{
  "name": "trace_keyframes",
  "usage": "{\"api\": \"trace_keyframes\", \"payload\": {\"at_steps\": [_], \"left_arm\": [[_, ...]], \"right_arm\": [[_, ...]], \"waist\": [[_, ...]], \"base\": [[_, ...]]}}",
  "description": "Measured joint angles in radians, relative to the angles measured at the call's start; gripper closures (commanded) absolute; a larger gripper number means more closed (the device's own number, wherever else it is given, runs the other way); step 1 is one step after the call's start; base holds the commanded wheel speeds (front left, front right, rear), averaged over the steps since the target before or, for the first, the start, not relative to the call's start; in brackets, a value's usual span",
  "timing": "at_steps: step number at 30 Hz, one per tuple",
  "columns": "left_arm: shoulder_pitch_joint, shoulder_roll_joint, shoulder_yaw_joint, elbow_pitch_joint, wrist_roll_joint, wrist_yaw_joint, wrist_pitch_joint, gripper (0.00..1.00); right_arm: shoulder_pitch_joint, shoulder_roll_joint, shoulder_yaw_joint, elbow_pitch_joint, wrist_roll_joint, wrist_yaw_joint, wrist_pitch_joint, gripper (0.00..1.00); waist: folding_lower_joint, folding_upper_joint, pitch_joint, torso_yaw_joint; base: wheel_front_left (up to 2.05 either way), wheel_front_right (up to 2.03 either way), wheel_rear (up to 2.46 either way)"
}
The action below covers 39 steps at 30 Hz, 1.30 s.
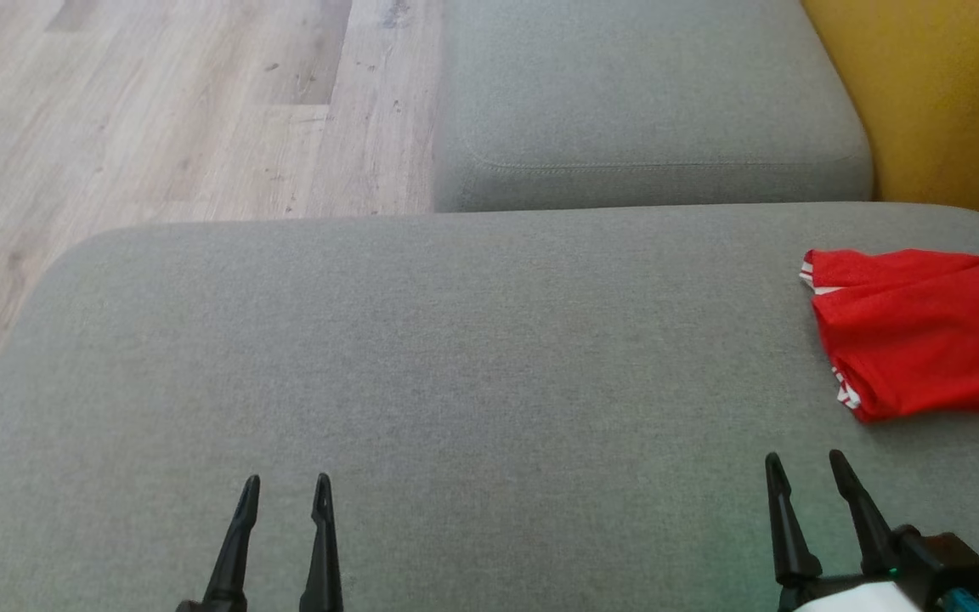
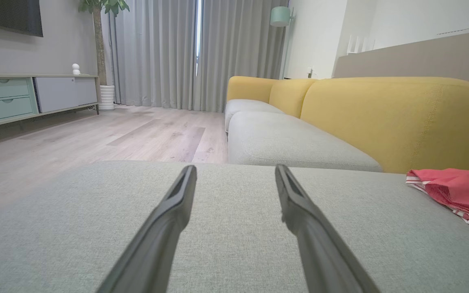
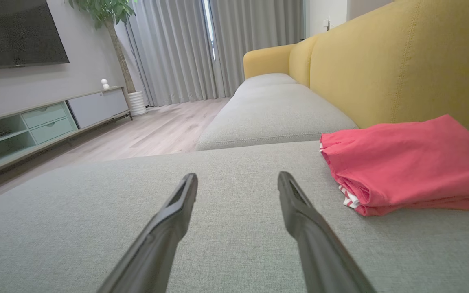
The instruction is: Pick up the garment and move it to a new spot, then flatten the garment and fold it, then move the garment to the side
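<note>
Lying folded at the right edge of the sofa cushion (image 1: 455,340), the red garment (image 1: 923,331) looks set aside, so the last step seems done. Left jaws and right jaws hang released, empty, over the near edge; next, merely keep clear.

The red garment (image 1: 923,331) lies folded into a compact, layered bundle, with red-and-white striped trim peeking out at its left and lower edges. It rests flat on the grey sofa seat (image 1: 455,340) at the far right side, close to the yellow backrest (image 1: 948,102) — its right part cut off by the head view's edge.
</note>
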Motion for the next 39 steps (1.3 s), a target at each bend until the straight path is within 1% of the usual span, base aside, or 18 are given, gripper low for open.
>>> {"api": "trace_keyframes", "payload": {"at_steps": [17, 18, 24, 31, 39], "left_arm": [[0.005, 0.000, -0.002, 0.008, -0.010, -0.003, 0.000, 0.00], [0.005, 0.000, -0.003, 0.012, -0.010, -0.008, 0.000, 1.00], [0.044, 0.000, -0.006, 0.107, -0.016, -0.009, 0.006, 1.00], [0.047, 0.002, -0.004, 0.109, -0.090, -0.011, 0.018, 1.00], [0.026, 0.004, 0.002, 0.119, -0.188, -0.028, 0.036, 1.00]], "right_arm": [[0.000, 0.000, 0.012, -0.004, 0.001, 0.000, 0.000, 0.00], [0.000, 0.000, 0.012, 0.000, 0.000, 0.000, 0.001, 1.00], [0.041, 0.000, 0.012, 0.092, 0.004, 0.000, 0.004, 1.00], [0.042, 0.000, 0.011, 0.094, 0.079, 0.000, 0.016, 1.00], [0.036, 0.000, 0.005, 0.094, 0.177, 0.000, 0.038, 1.00]], "waist": [[0.0001, 0.0000, -0.009, -0.040], [0.0002, 0.0000, -0.010, -0.041], [0.0001, 0.0000, -0.008, -0.042], [0.0002, 0.0000, -0.002, -0.043], [0.0002, 0.0000, 0.007, -0.045]], "base": [[0.00, 0.00, 0.00], [0.00, 0.00, 0.00], [0.00, 0.00, 0.00], [0.00, 0.00, 0.00], [0.00, 0.00, 0.00]]}}
